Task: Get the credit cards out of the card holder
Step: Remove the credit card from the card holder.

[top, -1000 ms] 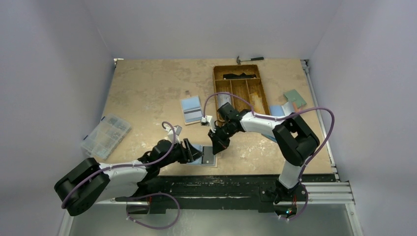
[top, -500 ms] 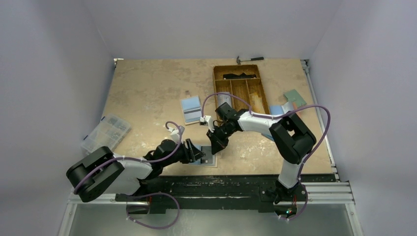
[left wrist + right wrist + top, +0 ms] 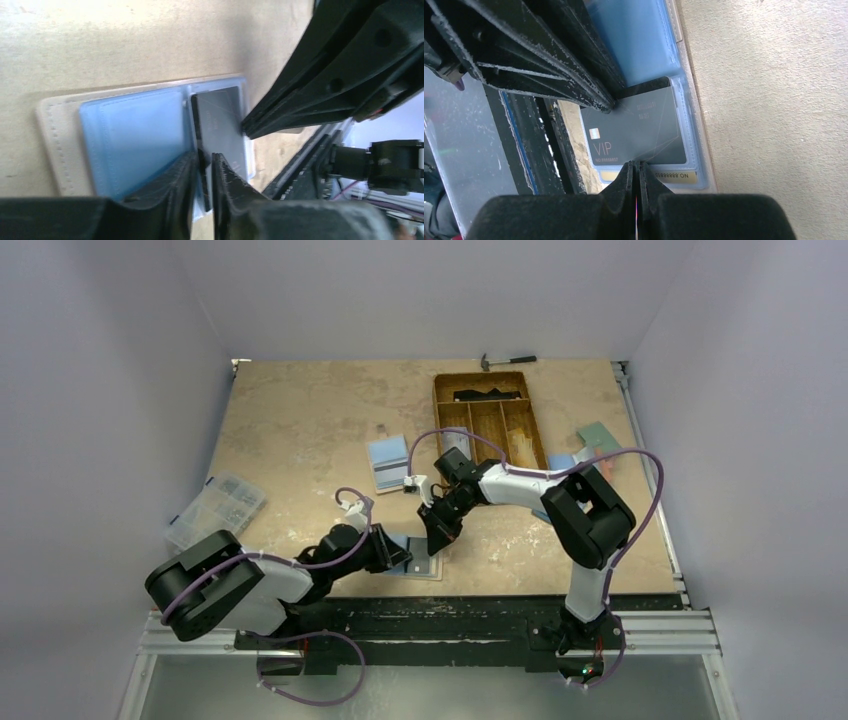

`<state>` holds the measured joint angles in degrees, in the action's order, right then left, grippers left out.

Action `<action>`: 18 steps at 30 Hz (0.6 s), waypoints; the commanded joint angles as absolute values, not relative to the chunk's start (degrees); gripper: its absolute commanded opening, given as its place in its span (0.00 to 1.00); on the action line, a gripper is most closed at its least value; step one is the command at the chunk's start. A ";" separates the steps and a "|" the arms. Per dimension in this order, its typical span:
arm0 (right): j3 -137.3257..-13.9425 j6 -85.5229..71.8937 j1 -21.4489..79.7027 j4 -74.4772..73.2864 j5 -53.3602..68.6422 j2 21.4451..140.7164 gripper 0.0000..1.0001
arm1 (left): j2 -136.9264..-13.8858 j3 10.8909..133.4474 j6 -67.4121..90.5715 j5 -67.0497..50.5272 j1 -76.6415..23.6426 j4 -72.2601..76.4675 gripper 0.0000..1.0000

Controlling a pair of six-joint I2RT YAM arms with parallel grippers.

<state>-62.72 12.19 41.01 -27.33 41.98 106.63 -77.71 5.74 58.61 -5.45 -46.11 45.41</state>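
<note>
The card holder (image 3: 428, 566) lies open and flat on the tabletop (image 3: 300, 430), at the lower centre of the overhead view, close to the near edge. Both arms meet over it.

From the left wrist camera I see its tan stitched border at the left of the frame. Inside that is a light blue inner face, and a dark card (image 3: 220, 125) lies in the pocket to the right. The left jaws come up from the bottom of that frame, closed down to a narrow gap. The long edge of the dark card lies in that gap, but I cannot tell whether they are actually biting on it.

From the right wrist camera the dark card reads VIP and lies slightly askew. A gold-edged card (image 3: 649, 176) with a printed number shows just below it, inside the clear sleeve. The right jaws are pressed together, and their tips rest at the lower edge of the dark card at bottom centre.

In the overhead view a brown tray (image 3: 490, 415) lies at upper centre. A hammer (image 3: 508, 361) lies just beyond the tray. A clear organiser box (image 3: 215, 512) lies at the left. A light blue flat piece with a dark stripe (image 3: 389, 462) lies above the holder, well apart from it.
</note>
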 commanded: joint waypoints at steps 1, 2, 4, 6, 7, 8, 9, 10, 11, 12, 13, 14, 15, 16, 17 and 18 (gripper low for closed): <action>-63.63 11.52 43.33 -24.10 40.25 109.20 0.00 | -78.31 5.33 59.33 -5.37 -46.33 47.85 0.10; -63.71 11.44 43.33 -24.15 40.06 109.17 0.00 | -78.31 5.16 59.38 -5.29 -46.33 47.94 0.01; -63.72 11.43 43.33 -24.25 39.62 108.93 0.00 | -78.12 4.83 59.56 -5.32 -46.37 48.17 0.00; -63.81 11.51 43.33 -24.25 38.86 108.67 0.00 | -77.49 4.16 59.75 -5.07 -46.41 48.42 0.00; -63.81 11.59 43.33 -24.26 38.40 108.56 0.00 | -76.85 3.76 59.79 -4.89 -46.38 48.49 0.00; -63.81 11.72 43.33 -24.28 37.77 108.47 0.00 | -76.06 3.26 59.84 -4.62 -46.33 48.50 0.00; -63.81 11.84 43.33 -24.29 37.22 108.50 0.00 | -75.12 2.79 59.90 -4.46 -46.32 48.42 0.00; -63.81 11.88 43.33 -24.34 36.57 108.58 0.01 | -73.99 2.22 59.87 -4.22 -46.31 47.98 0.00; -63.93 11.87 43.25 -24.45 36.07 108.74 0.03 | -72.80 1.86 59.70 -4.03 -46.27 47.14 0.00; -64.09 11.86 43.20 -24.61 35.82 109.00 0.07 | -71.38 1.58 59.41 -3.73 -46.31 45.69 0.00; -64.19 11.94 43.24 -24.75 35.58 109.11 0.09 | -69.78 1.32 59.28 -3.32 -46.30 44.36 0.00; -64.24 11.95 43.24 -24.78 35.33 109.15 0.14 | -68.27 1.08 58.95 -2.93 -46.17 42.92 0.00; -64.17 12.02 43.24 -24.83 35.25 109.16 0.18 | -66.48 0.96 58.58 -2.48 -46.20 41.26 0.00; -64.16 12.04 43.24 -24.81 35.10 109.19 0.21 | -64.75 0.89 58.13 -2.08 -46.18 39.50 0.00; -64.17 12.04 43.20 -24.84 34.89 109.24 0.23 | -63.11 0.85 57.75 -1.69 -46.19 37.51 0.00; -64.16 12.04 43.24 -24.83 34.67 109.25 0.24 | -61.51 0.87 57.34 -1.23 -46.15 35.79 0.00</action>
